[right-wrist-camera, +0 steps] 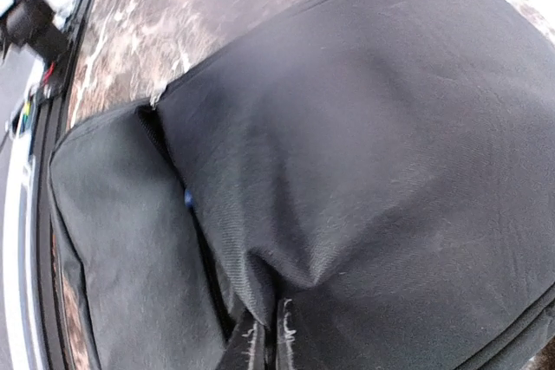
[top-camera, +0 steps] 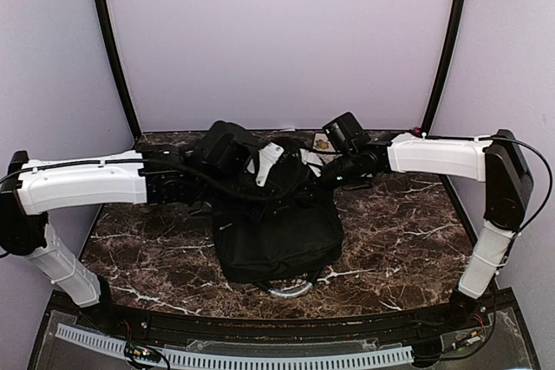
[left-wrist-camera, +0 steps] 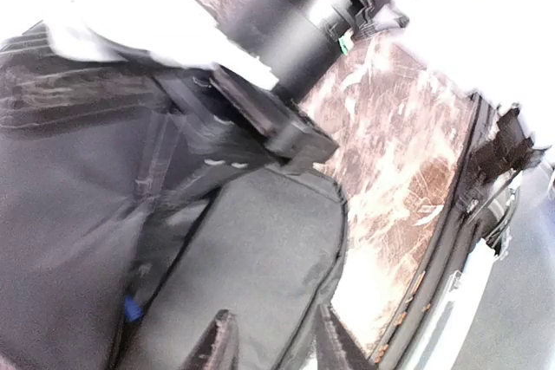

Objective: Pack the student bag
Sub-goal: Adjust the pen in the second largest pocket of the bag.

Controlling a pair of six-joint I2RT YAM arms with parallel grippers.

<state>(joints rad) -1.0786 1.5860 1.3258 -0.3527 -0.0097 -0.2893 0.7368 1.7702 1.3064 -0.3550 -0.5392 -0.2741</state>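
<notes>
The bag [top-camera: 277, 236] is seen in the middle of the top view, lying on the marbled desk [top-camera: 399, 240]. Its lower part is flat and its upper part is bunched up beneath the two wrists. The left arm [top-camera: 82, 184] is stretched in from the left edge of that frame and the right arm [top-camera: 438, 155] from the right edge. Both are set close together over the upper end of the bag, just above the centre of the frame. White parts of their wrists are shown between them, over the black fabric.

In the left wrist view the left claw [left-wrist-camera: 273, 346] is found at the bottom edge. Its two fingers [left-wrist-camera: 217, 344] are held well apart with nothing gripped between them, and the bag's smooth panel is seen through the gap. The frame is blurred, so whether the tips touch the fabric cannot be told. The black end of the right arm is seen in the upper middle of that frame, above the bag, and bare desk is shown to the right.

The right wrist view is almost filled by the bag. The right claw [right-wrist-camera: 267, 346] is placed at the bottom centre, its fingers closed nearly together on a fold of the bag, and the cloth is puckered toward the tips. Desk is shown mostly along the top left.
</notes>
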